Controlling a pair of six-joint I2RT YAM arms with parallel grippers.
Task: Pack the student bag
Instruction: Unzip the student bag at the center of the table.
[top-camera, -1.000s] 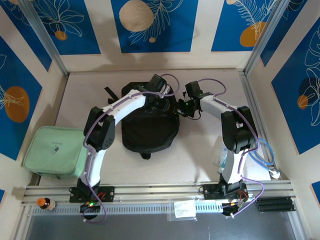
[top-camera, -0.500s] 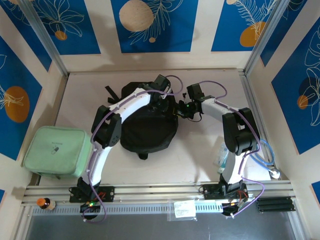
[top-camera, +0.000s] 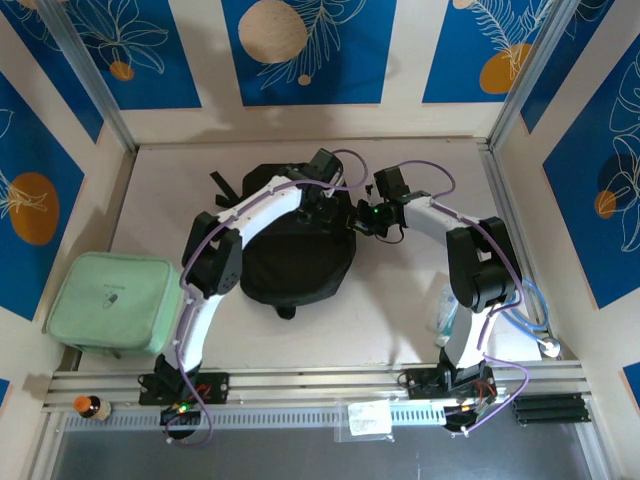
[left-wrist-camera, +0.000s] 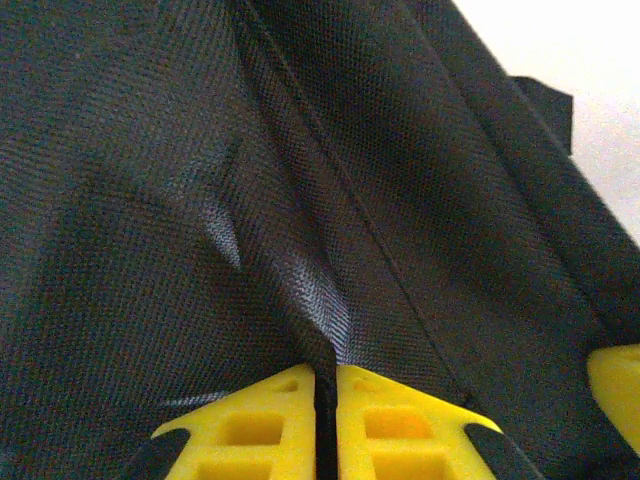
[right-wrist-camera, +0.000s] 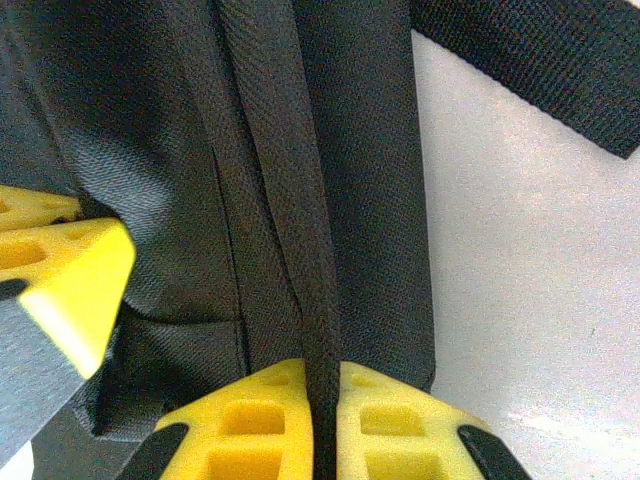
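The bag (top-camera: 290, 265) lies flat beneath both grippers. The left gripper (left-wrist-camera: 325, 400) is pinched together on its fabric. The right gripper (right-wrist-camera: 322, 400) is clamped on a strap (right-wrist-camera: 285, 200). The bag is judged soft and limp, so grip it by seams or webbing.

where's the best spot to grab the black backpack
The webbing strap along the student bag's right edge, approached from the right: the bag lies flat and limp, and that band is thin enough to pinch, as the right tool does.

Arms hide the far edge of the student bag (top-camera: 290, 265); the small bottle (top-camera: 90, 406) is too tiny to read.
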